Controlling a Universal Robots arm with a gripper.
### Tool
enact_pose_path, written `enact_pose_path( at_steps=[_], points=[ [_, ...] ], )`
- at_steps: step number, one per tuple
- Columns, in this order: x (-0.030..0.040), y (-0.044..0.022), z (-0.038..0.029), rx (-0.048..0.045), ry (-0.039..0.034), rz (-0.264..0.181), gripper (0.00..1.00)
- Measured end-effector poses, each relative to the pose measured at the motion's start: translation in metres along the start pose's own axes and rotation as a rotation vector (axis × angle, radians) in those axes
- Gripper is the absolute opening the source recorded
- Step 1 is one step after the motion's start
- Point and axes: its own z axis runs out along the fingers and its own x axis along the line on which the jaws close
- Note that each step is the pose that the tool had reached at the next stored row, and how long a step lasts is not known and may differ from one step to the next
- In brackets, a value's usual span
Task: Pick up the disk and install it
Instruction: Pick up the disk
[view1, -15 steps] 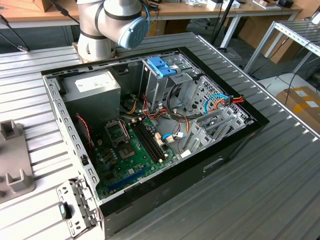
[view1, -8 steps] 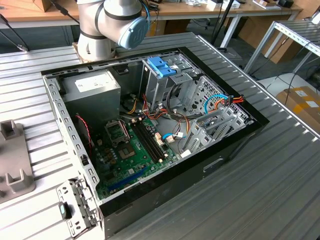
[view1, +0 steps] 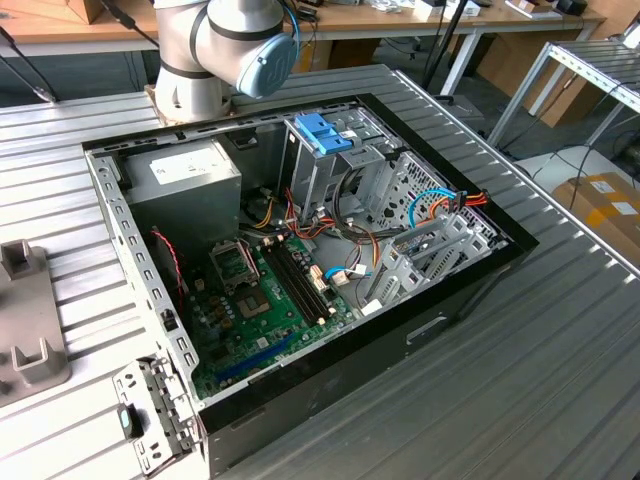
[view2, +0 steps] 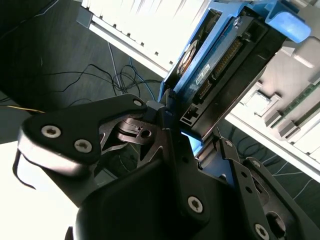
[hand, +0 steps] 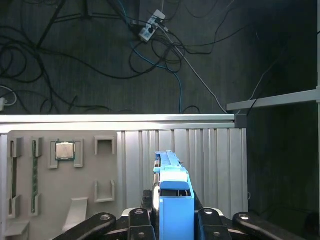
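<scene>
The black metal two-fingered gripper (hand: 175, 222) is clamped narrowly around the flat grey-metal disk (hand: 174, 192) with bright blue plastic side rails, held edge-up, seemingly above the ribbed grey metal table (hand: 215, 160) beside a pale fixture tray (hand: 85, 170) carrying a square processor chip (hand: 65, 150).

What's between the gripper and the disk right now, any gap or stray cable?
Nothing. In both wrist views the gripper is shut directly on the disk, pressing on its blue-railed sides with no gap between them.
</scene>
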Motion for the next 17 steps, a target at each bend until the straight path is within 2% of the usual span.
enact_pose_path(
  at_steps=[17],
  points=[
    [-0.0036,0.0006,-0.0119,-0.0004,-0.0182,-0.001,0.37]
  ],
)
